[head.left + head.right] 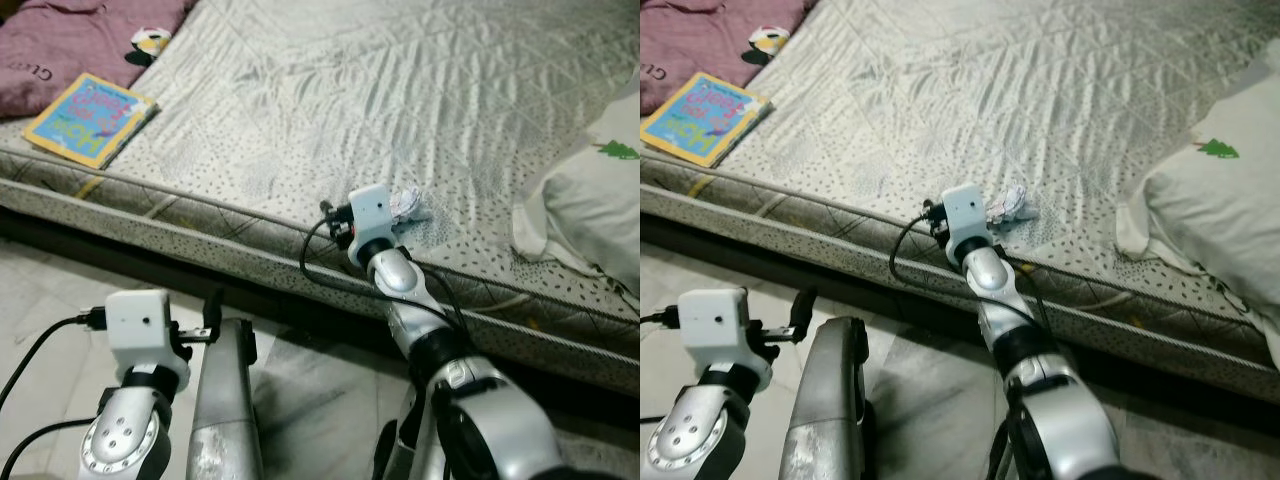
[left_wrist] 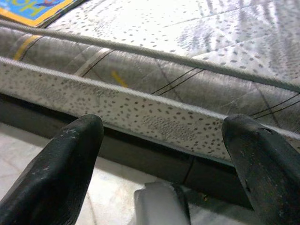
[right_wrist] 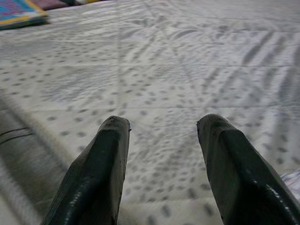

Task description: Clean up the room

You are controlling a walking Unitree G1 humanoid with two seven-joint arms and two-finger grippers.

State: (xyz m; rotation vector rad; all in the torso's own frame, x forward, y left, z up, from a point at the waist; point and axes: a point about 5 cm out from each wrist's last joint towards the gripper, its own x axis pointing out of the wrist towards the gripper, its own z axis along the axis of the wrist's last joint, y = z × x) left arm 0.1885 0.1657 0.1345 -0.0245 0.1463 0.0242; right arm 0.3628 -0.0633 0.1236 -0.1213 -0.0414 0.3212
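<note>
A: What's on the bed [image 1: 300,110]?
B: A crumpled paper [image 1: 1008,204] by the near edge. The right gripper [image 3: 161,164] sits at its 9 o'clock, fingers spread, holding nothing, probably to grab it.
A: The left gripper [image 2: 164,154]?
B: Spread too, low by the mattress side. A book [image 1: 88,117] lies at 10 o'clock.
</note>
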